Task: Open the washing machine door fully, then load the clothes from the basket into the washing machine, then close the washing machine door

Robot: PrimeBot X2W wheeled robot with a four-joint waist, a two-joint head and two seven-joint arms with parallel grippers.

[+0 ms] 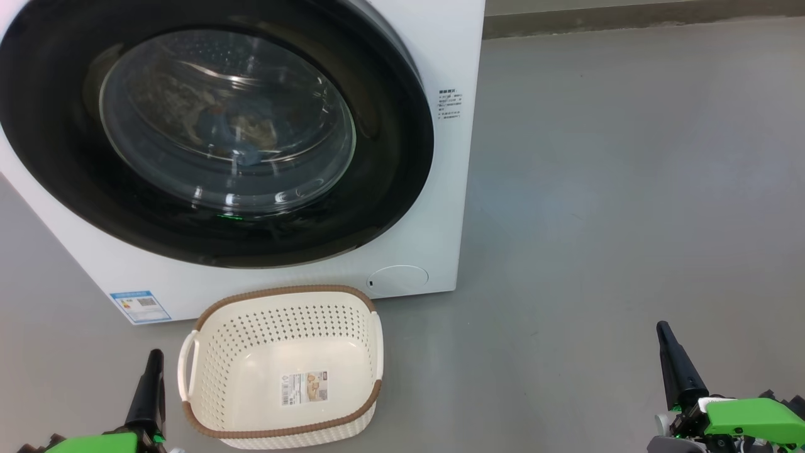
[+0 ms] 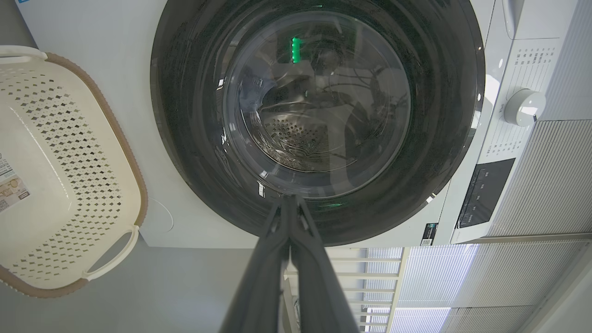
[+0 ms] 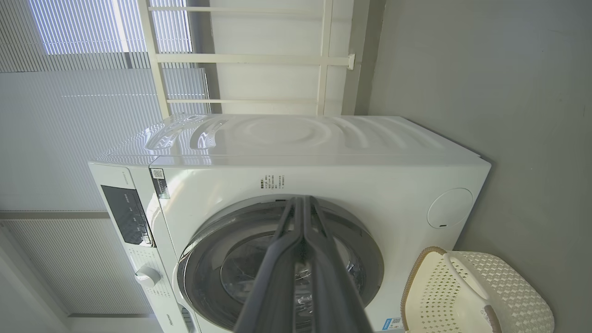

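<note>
The washing machine [image 1: 443, 207] stands in front of me with its round black washing machine door [image 1: 390, 157] lying flat against the front. Through the glass porthole I see the clothes [image 1: 242, 135], bluish and brownish fabric, inside the drum. The basket [image 1: 264, 333] sits on the floor just before the machine and holds nothing but a label on its bottom. My left gripper [image 1: 153, 360] is shut with nothing in it, at the basket's left. My right gripper [image 1: 664, 332] is shut and bare, far to the right over open floor. The left wrist view shows my left gripper [image 2: 290, 200] pointing at the door [image 2: 185, 138].
Grey floor [image 1: 597, 220] spreads to the machine's right. A round service flap [image 1: 397, 279] sits at the machine's lower corner. In the right wrist view the control panel [image 3: 127, 215] and dial [image 3: 148, 276] show, with blinds [image 3: 69, 115] behind the machine.
</note>
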